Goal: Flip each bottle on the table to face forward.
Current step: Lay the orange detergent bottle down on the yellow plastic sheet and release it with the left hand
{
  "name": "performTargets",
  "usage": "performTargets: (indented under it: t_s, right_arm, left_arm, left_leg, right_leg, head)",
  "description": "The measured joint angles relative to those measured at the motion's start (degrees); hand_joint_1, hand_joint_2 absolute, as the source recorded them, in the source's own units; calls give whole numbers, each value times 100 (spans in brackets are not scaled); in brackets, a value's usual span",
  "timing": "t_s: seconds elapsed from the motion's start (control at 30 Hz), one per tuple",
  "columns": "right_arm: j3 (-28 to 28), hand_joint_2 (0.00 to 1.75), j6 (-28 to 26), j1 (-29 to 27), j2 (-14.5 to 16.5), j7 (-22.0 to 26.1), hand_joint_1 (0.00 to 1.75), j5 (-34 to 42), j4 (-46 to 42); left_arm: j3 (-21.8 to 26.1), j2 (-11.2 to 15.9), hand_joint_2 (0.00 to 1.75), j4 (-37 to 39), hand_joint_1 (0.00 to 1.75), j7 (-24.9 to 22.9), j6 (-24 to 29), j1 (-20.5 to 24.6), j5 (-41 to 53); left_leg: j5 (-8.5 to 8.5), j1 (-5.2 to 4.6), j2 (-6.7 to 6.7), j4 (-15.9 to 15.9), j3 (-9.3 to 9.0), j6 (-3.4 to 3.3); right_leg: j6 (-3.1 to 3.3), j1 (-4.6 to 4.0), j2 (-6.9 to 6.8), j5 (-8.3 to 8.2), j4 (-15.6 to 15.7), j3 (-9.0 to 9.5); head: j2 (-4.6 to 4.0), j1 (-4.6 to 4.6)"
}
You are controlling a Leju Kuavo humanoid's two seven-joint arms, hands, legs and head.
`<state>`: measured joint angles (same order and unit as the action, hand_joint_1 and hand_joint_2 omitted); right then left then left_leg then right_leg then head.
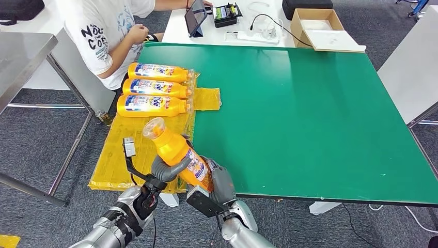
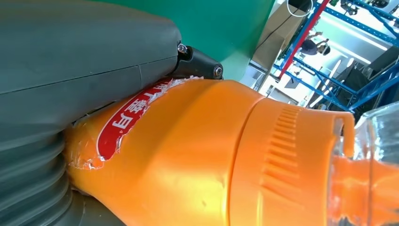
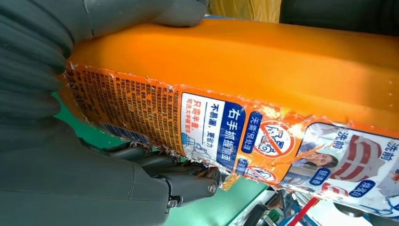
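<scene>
while the left hand grips a bottle, three bottles lie beyond.

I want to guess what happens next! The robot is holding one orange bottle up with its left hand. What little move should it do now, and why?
Probably turn the held bottle so its front label faces up, then lower it onto the yellow sheet below the three lying bottles. The left hand grips it in the air, and the row has room there.
</scene>
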<state>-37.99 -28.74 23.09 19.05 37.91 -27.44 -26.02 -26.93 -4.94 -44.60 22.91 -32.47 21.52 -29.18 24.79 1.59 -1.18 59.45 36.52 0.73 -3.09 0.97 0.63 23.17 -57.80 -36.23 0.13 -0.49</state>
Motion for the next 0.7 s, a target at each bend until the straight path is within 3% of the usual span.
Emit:
performTargets:
  t_s: [0.03, 0.13, 0.47, 0.6, 0.7]
  right_arm:
    - [7, 131, 9, -1, 3, -2, 3, -1, 2]
    - [29, 0, 50, -5, 19, -2, 0, 53, 8]
    - [440, 0, 411, -101, 5, 165, 0, 534, -302]
    - [619, 0, 559, -324, -92, 192, 0, 729, -951]
    - [770, 0, 532, -636, -180, 207, 0, 909, -1799]
  left_arm:
    - [9, -2, 175, -2, 175, 0, 11, 3, 13]
    - [42, -23, 175, -29, 175, 9, 139, 18, 88]
    - [450, -84, 175, -398, 175, 379, 1755, 84, 1283]
    - [922, -80, 175, -633, 175, 436, 2366, 84, 1628]
    - [1303, -74, 175, -894, 175, 603, 3252, 83, 2342]
  left_leg:
    - [0, 0, 0, 0, 0, 0]
    - [0, 0, -1, 0, 0, 0]
    - [0, 0, -1, 0, 0, 0]
    - [0, 0, -1, 0, 1, 0]
    - [0, 1, -1, 0, 2, 0]
  right_leg:
    - [0, 0, 0, 0, 0, 0]
    - [0, 0, 0, 0, 0, 0]
    - [0, -1, 0, -1, -1, 0]
    - [0, -1, 0, 0, -1, 0]
    - [0, 0, -1, 0, -1, 0]
  head:
    - [0, 0]
    - [0, -1]
    - [0, -1]
    - [0, -1]
    - [0, -1]
